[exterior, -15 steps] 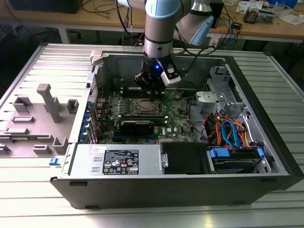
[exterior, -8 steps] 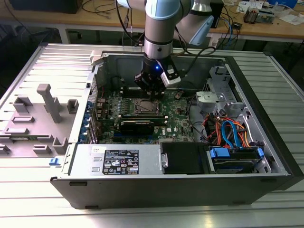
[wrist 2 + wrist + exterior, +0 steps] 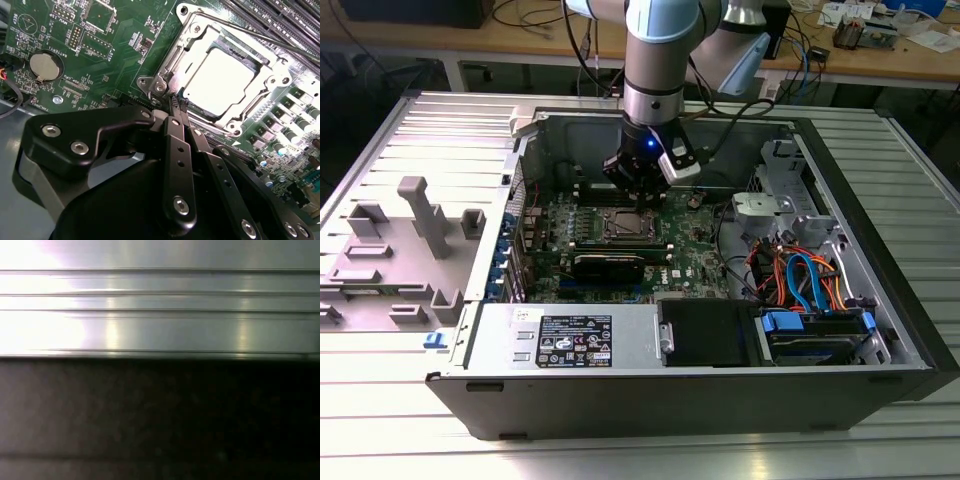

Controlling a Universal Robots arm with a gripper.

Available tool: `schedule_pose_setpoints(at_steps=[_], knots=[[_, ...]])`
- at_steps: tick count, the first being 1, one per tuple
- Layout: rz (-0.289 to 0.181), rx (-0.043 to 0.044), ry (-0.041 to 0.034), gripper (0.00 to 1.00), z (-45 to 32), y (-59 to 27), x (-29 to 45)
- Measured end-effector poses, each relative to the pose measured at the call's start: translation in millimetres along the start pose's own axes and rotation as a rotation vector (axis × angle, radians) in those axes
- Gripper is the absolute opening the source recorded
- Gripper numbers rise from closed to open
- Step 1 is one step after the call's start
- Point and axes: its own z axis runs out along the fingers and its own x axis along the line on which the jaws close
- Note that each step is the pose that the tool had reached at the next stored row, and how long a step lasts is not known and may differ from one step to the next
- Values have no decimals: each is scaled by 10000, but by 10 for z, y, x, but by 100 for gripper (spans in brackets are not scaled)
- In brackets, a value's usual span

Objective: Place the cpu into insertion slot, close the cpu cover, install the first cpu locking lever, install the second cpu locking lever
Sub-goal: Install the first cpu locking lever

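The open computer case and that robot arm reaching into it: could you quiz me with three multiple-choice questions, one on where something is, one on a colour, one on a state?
1. Where is the gripper?
A. Over the blue drive cables
B. At a corner of the cpu cover
C. Outside the case

2. What colour is the circuit board?
A. Green
B. Red
C. White

3. What state is the insertion slot in?
A. Empty and uncovered
B. Removed from the board
C. The cpu lies in it with the cover down

Answers:
1. B, since the second wrist view shows the shut fingertips right at the metal frame's corner.
2. A, as both the exterior view and the second wrist view show a green board.
3. C, because the silvery chip top shows through the window of the frame lying flat around it.
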Motion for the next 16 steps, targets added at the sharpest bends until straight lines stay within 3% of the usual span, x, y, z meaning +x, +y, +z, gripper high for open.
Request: schedule_pose_setpoints(at_steps=[1,5,11,16], knots=[[0,-76,-2,11,3,2,0],[0,-166,-3,11,11,3,0],[-1,-167,-5,11,2,1,0],[-1,-125,-4,11,-54,0,0]])
